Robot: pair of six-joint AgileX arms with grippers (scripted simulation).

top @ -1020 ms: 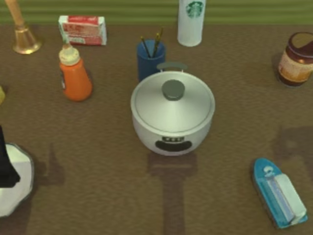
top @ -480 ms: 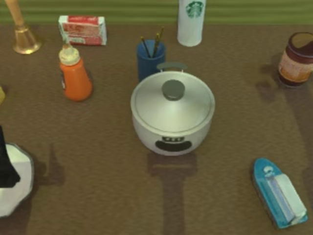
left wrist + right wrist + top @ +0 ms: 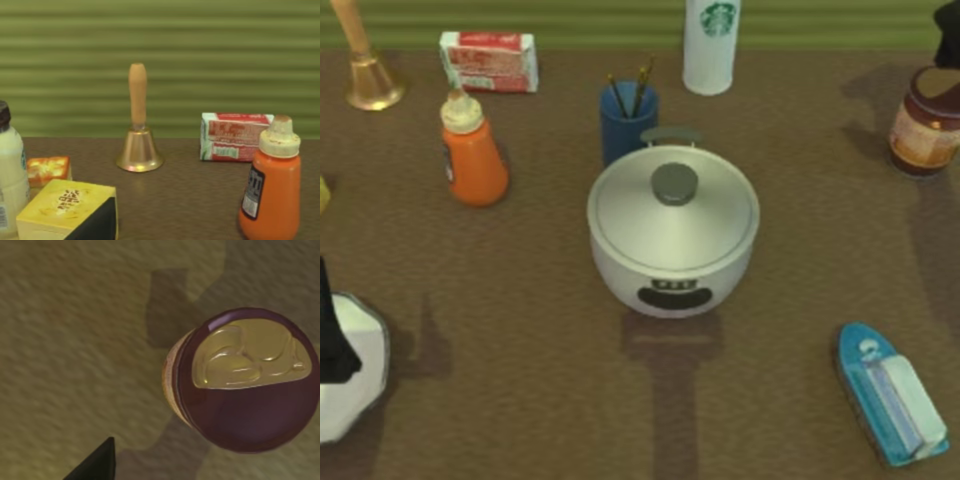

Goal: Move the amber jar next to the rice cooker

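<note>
We have the amber jar [image 3: 925, 122] standing upright at the table's [image 3: 520, 300] far right edge, well apart from the rice cooker [image 3: 672, 228], which sits in the middle with its lid on. Our right arm is just poking into the top view's upper right corner, a dark shape above the jar; looking down from its wrist, we see the jar's maroon lid [image 3: 250, 380] right below, and only one dark fingertip of the right gripper [image 3: 95, 465] in the corner, so we cannot tell whether it is open or closed. Our left arm sits parked at the table's left edge, its gripper out of sight. Behind the cooker stands a blue pen cup [image 3: 628, 120], with the orange squeeze bottle [image 3: 472, 155] off to the left.
</note>
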